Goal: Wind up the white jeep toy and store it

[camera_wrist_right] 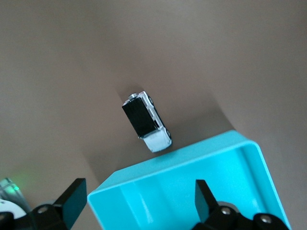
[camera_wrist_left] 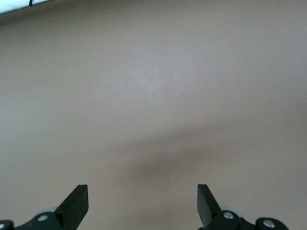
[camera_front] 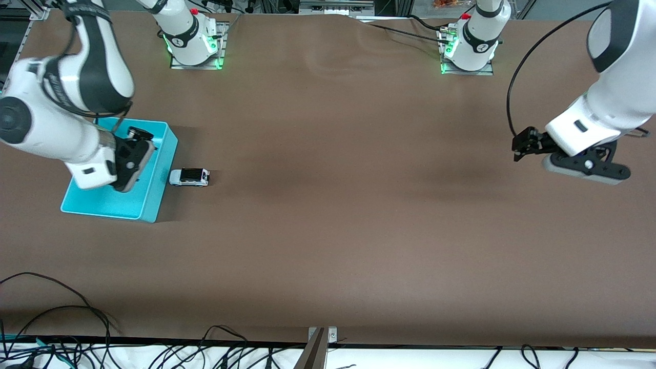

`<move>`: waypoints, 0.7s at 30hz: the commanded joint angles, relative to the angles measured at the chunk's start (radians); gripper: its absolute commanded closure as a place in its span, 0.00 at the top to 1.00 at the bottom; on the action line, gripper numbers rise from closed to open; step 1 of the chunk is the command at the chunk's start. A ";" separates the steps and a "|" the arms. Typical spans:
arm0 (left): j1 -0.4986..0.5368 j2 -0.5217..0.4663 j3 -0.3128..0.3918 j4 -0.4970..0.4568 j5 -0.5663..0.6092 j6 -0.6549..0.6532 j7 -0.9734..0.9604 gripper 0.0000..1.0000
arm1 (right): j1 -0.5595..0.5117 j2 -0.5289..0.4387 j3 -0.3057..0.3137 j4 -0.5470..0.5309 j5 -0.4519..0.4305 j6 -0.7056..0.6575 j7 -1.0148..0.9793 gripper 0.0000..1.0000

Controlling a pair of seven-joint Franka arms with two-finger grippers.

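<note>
The white jeep toy (camera_front: 190, 177), white with a black roof, stands on the brown table right beside the turquoise bin (camera_front: 156, 197), on the bin's side toward the left arm's end. It also shows in the right wrist view (camera_wrist_right: 146, 122), just outside the bin's rim (camera_wrist_right: 177, 153). My right gripper (camera_front: 137, 147) is open and empty, up over the bin; its fingers (camera_wrist_right: 73, 197) frame the bin's empty inside. My left gripper (camera_front: 521, 145) is open and empty over bare table at the left arm's end; its fingertips (camera_wrist_left: 77, 200) show only table.
Both arm bases (camera_front: 193, 38) stand along the table's edge farthest from the front camera. Loose black cables (camera_front: 61, 318) lie at the table's near edge. A small metal bracket (camera_front: 323, 335) sits at the middle of that edge.
</note>
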 commanded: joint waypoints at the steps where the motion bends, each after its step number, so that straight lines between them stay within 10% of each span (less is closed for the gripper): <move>1: -0.028 -0.079 0.041 -0.088 -0.026 0.023 -0.005 1.00 | 0.001 -0.032 0.024 -0.144 -0.009 0.155 -0.107 1.00; 21: -0.020 -0.042 0.041 0.016 -0.018 -0.129 -0.010 1.00 | 0.001 0.063 0.045 -0.374 -0.007 0.542 -0.325 1.00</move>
